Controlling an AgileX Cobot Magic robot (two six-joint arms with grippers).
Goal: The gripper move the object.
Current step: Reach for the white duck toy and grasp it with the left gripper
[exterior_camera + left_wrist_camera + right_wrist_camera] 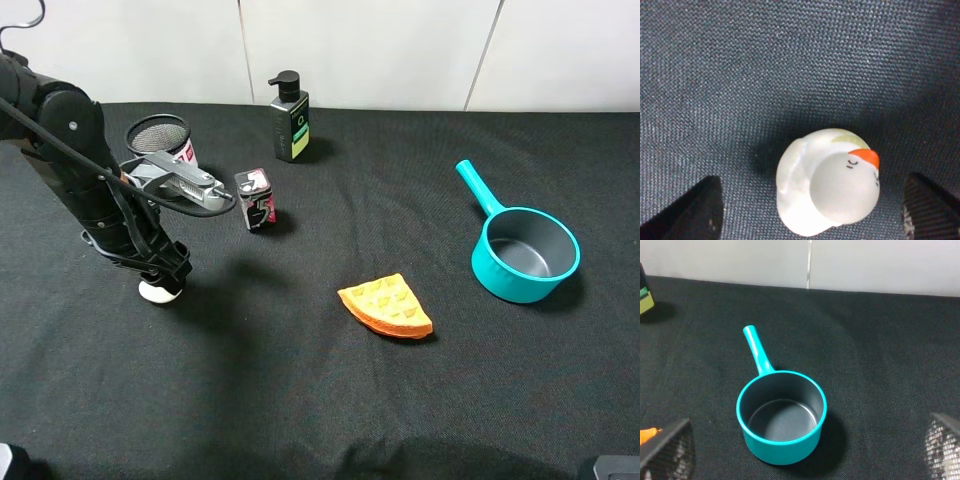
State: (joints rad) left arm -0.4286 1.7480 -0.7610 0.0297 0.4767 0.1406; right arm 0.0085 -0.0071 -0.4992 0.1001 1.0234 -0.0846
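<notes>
1. the duck (155,291) (827,185) sits on the black cloth (300,400) at the left side of the table in the high view. it is directly under the left arm's end and well apart from the other items.
2. it is a small, plump, glossy white toy with a round head and a tiny orange-red beak. a thin black curved line marks a closed eye. a faint yellowish patch shows on its back behind the head, and a soft raised fold runs along one side of the body.
3. the left gripper (160,275) (815,210) is lowered over the duck with its fingers spread, one dark fingertip (700,210) on each side. cloth shows between each fingertip and the toy, so it is released and not touching.
4. from the high view only the duck's white lower edge shows below the gripper's black body.
5. the right gripper (805,450) has its fingers wide apart and holds nothing. its camera looks down on the teal saucepan (525,255) (781,415), which has a dark grey inside.
6. an orange waffle wedge (387,306) lies near the middle, between the duck and the saucepan. a black pump bottle (290,118) stands at the back, and a small black carton (257,199) stands in front of it. a mesh cup (158,135) is behind the left arm.
</notes>
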